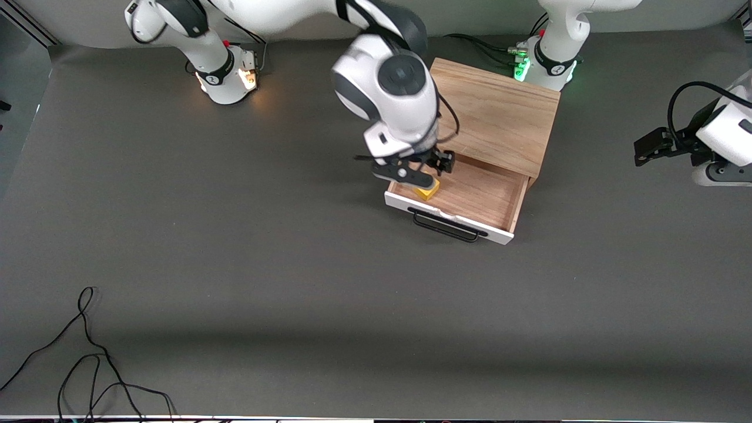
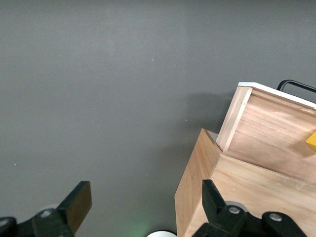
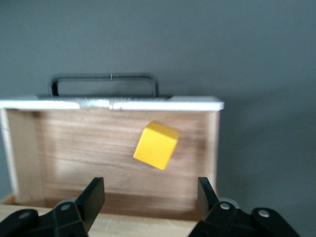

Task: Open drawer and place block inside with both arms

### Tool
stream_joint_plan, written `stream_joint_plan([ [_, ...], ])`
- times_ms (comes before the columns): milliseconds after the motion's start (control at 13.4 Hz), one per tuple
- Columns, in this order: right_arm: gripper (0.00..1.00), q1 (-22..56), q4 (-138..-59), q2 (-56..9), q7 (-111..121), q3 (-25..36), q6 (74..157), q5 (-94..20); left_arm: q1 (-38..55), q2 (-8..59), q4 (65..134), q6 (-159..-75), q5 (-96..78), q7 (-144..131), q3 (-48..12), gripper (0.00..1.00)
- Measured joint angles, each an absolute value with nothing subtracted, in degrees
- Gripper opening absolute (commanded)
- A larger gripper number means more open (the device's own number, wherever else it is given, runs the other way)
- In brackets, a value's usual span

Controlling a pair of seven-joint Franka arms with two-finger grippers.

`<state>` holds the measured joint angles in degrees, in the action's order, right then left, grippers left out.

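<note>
Front view: the drawer [image 1: 470, 200] stands pulled out of the oak cabinet [image 1: 499, 111], its white front and black handle [image 1: 446, 226] toward the camera. The block [image 1: 427, 189] lies on the wood floor inside the drawer, near the corner toward the right arm's end, close to the front panel. The right gripper [image 1: 418, 167] hangs over that end of the drawer, well above the block, jaws apart and holding nothing; the right wrist view shows the block [image 3: 156, 145] tilted between the two fingers [image 3: 94, 197] and free of them. The left gripper [image 1: 649, 147] waits above bare table near the left arm's end, well apart from the cabinet; the left wrist view shows its jaws wide apart, with the cabinet's corner [image 2: 197, 177] under one finger [image 2: 212, 202].
</note>
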<state>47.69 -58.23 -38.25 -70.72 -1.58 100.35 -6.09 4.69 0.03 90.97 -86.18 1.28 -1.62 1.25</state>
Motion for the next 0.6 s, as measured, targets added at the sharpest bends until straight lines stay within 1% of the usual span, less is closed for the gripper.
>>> stream_joint_plan([
  [149, 0.88, 45.70, -58.13, -32.34, -65.29, 1.19, 92.42, -5.92, 4.72, 0.00, 91.01, -86.17, 0.78, -1.62, 1.27, 1.00],
  [372, 0.88, 37.40, -58.42, -24.51, -48.38, 3.88, 80.38, -5.79, 4.76, 0.00, 91.02, -86.14, 0.63, -1.62, 1.26, 1.00],
  [446, 0.88, 33.65, -58.86, -22.60, -42.33, 4.11, 77.57, -5.78, 4.79, 0.00, 91.02, -86.11, 0.63, -1.62, 1.27, 1.00],
  [595, 0.88, 26.26, -60.81, -19.60, -31.19, 4.69, 75.13, -5.76, 4.83, 0.01, 91.06, -86.07, 0.65, -1.62, 1.28, 1.00],
])
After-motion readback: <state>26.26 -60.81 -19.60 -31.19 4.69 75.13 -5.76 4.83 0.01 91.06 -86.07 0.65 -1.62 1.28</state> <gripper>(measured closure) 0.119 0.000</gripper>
